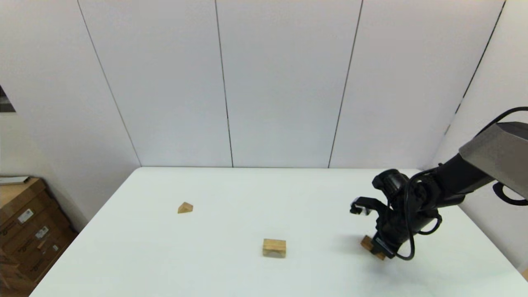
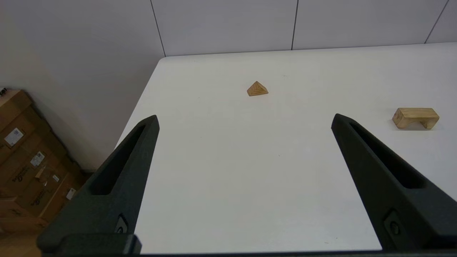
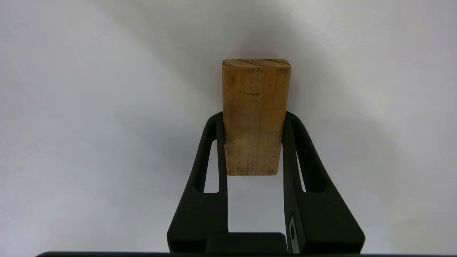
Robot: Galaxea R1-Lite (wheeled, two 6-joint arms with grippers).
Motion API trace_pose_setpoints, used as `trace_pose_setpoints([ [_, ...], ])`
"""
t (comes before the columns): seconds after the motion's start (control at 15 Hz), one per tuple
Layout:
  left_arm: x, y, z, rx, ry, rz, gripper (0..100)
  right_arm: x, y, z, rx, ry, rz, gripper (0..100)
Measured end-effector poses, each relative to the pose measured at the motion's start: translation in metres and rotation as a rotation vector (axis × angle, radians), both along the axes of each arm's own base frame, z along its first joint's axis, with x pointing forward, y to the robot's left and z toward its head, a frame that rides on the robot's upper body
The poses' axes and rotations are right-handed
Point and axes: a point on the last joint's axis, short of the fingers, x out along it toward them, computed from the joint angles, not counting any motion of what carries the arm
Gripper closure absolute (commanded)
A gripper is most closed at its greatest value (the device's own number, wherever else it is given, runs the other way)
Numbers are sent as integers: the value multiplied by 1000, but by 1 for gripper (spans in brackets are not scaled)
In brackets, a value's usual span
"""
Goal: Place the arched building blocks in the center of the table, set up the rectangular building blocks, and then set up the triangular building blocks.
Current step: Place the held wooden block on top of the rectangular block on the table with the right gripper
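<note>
The arched block (image 1: 274, 248) (image 2: 415, 118) stands near the middle of the white table (image 1: 231, 268), its cut-out facing down. The small triangular block (image 1: 185, 207) (image 2: 257, 89) lies further back on the left. At the right of the table my right gripper (image 1: 377, 248) (image 3: 254, 119) is shut on the rectangular block (image 1: 368, 243) (image 3: 255, 114). Both fingers press its long sides, and it sits low at the tabletop. My left gripper (image 2: 244, 119) stands open over the table's near left part, out of the head view, with nothing between its fingers.
Cardboard boxes (image 1: 24, 231) (image 2: 25, 167) stand on the floor beyond the table's left edge. White wall panels rise behind the far edge. The right arm (image 1: 453, 181) reaches in over the table's right side.
</note>
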Motion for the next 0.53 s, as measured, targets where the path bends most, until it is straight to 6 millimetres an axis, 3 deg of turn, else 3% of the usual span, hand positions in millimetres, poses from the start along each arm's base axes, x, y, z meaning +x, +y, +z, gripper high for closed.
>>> trace_pose_setpoints([
  [0.13,0,0,0,0,0,0,0,-8,27,24,17,-63,81,100],
  [0.53,0,0,0,0,0,0,0,-40,153,90,109,-258,414,100],
])
